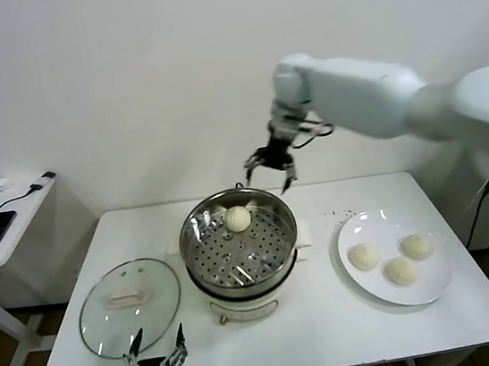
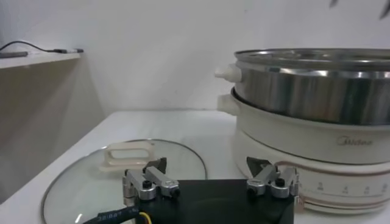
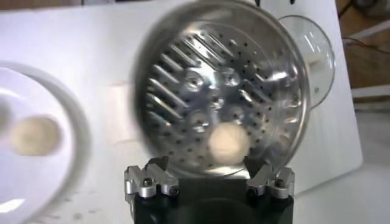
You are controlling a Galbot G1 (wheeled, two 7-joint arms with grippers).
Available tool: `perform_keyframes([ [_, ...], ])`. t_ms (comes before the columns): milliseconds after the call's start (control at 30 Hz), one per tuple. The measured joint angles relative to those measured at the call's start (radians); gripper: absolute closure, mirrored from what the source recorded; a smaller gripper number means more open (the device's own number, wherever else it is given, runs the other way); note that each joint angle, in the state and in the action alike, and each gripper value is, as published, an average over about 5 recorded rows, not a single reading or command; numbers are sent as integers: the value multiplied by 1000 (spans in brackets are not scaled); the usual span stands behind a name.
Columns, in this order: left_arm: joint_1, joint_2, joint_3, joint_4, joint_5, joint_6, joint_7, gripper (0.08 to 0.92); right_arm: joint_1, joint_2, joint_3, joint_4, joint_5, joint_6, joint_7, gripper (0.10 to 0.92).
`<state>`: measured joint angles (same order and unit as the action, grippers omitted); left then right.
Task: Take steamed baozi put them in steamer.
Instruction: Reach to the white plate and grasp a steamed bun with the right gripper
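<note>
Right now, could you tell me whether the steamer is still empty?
Not empty: one baozi lies on the perforated floor of the steamer. The open right pincer hovers above its far rim.

white table (image 1: 334,315), steamer (image 1: 238,238), glass lid (image 1: 130,306), plate (image 1: 397,258)

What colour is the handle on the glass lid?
Cream-white; the glass lid's handle shows best in the left wrist view.

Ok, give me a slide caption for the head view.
Right gripper open above the steamer holding one baozi; three more wait on the plate.
</note>
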<state>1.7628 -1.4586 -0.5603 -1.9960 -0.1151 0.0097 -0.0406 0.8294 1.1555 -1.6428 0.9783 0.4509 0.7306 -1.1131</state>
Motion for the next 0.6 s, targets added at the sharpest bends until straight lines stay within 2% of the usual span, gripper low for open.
perform_keyframes([
  [300, -14, 0, -1, 12, -9, -1, -3, 177, 119, -266, -222, 255, 82, -431, 113, 203],
  [600, -26, -2, 0, 21, -10, 0, -2, 177, 35, -420, -231, 360, 124, -771, 189, 203],
])
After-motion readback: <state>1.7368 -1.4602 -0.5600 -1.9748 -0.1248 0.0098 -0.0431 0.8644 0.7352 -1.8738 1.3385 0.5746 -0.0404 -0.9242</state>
